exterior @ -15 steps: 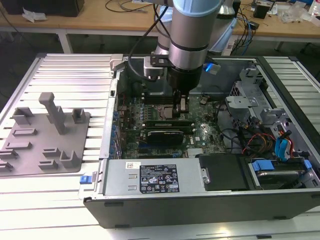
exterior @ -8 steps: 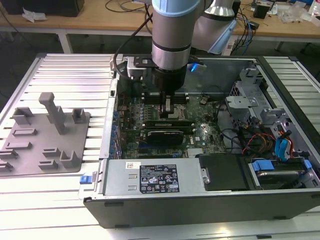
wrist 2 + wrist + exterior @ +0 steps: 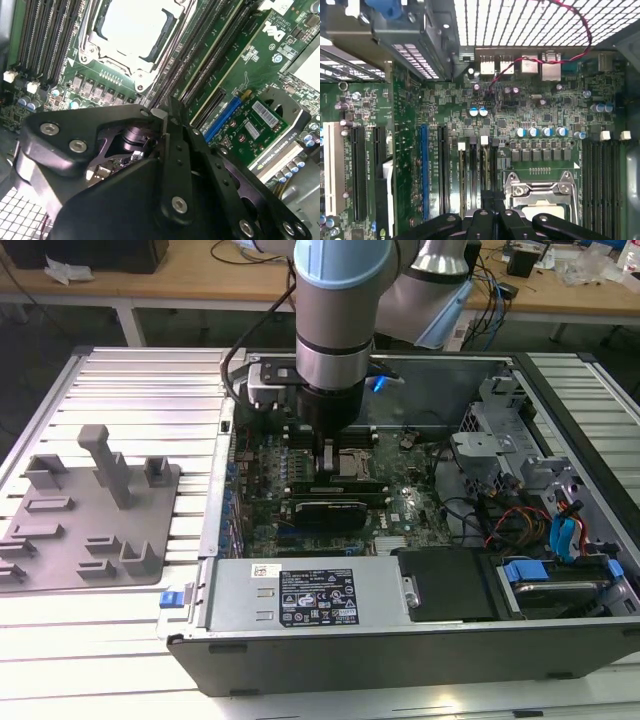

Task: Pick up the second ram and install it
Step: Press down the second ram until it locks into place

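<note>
Exterior view first: the gripper (image 3: 327, 462) reaches down into the open computer case (image 3: 420, 630), its tip at the memory slots beside the processor socket (image 3: 352, 462); a grey fixture plate (image 3: 85, 510) lies on the table at the exterior view's left. Second wrist view: the black fingers (image 3: 172, 150) appear pressed together above the motherboard (image 3: 250, 65); I cannot tell whether they pinch the second ram. First wrist view: black slot rails (image 3: 470, 170) and the socket's metal frame (image 3: 540, 187).

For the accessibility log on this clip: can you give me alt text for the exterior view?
The robot arm reaches straight down into an open computer case, its gripper low over the green motherboard beside the processor socket. A grey fixture plate with upright posts lies on the slatted table at the exterior view's left.
</note>
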You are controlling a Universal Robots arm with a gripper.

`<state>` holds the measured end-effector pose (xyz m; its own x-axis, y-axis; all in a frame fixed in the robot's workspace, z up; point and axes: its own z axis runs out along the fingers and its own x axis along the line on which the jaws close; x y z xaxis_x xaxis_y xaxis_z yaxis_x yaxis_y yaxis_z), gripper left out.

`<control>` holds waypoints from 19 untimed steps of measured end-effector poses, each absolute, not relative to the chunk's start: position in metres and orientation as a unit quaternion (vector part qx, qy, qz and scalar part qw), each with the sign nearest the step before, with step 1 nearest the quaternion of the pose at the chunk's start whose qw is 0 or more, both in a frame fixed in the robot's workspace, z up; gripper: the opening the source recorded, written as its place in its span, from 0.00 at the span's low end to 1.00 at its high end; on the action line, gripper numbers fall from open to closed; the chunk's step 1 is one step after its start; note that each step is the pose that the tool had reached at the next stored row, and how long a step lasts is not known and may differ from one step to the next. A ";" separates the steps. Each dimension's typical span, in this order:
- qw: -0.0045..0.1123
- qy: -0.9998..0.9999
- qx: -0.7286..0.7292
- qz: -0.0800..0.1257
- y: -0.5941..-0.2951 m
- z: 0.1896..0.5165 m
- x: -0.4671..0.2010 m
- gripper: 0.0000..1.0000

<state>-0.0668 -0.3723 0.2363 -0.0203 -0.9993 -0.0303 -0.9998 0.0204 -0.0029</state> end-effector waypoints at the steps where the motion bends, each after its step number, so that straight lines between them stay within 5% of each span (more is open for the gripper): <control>1: 0.012 0.714 -0.700 0.010 -0.372 0.236 -0.067 0.08; 10: 0.012 0.714 -0.700 0.010 -0.372 0.228 -0.067 0.08; 19: 0.012 0.714 -0.700 0.010 -0.372 0.263 -0.057 0.08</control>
<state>-0.0572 -0.3723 0.2633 -0.0202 -0.9993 -0.0314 -0.9998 0.0203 -0.0030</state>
